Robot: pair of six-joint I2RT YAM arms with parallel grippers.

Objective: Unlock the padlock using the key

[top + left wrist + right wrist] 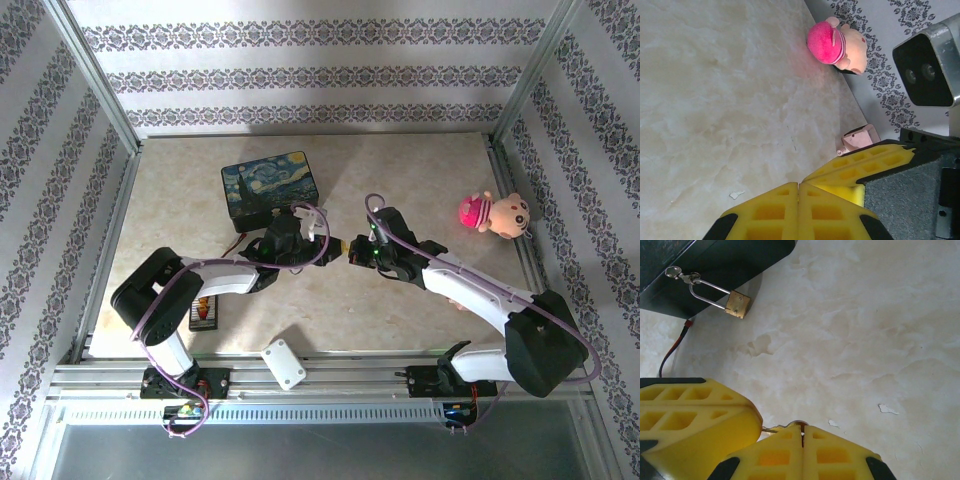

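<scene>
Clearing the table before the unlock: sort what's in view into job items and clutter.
Job: brass padlock with silver shackle; starry-night painted box it hangs on; slim metal key, seemingly pinched in the right claw.
Lying about: pink plush toy; small white plastic block; black-and-orange striped flat bar.

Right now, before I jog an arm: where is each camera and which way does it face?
Top external: above, behind the bases, looking down on the table; left arm and right arm show.
Left wrist: skims the table toward the plush toy; shut left gripper at bottom.
Right wrist: faces the padlock on the dark box; shut right gripper at bottom.
Shared: each wrist view catches the other gripper's finger; toy and box also show from above.
</scene>
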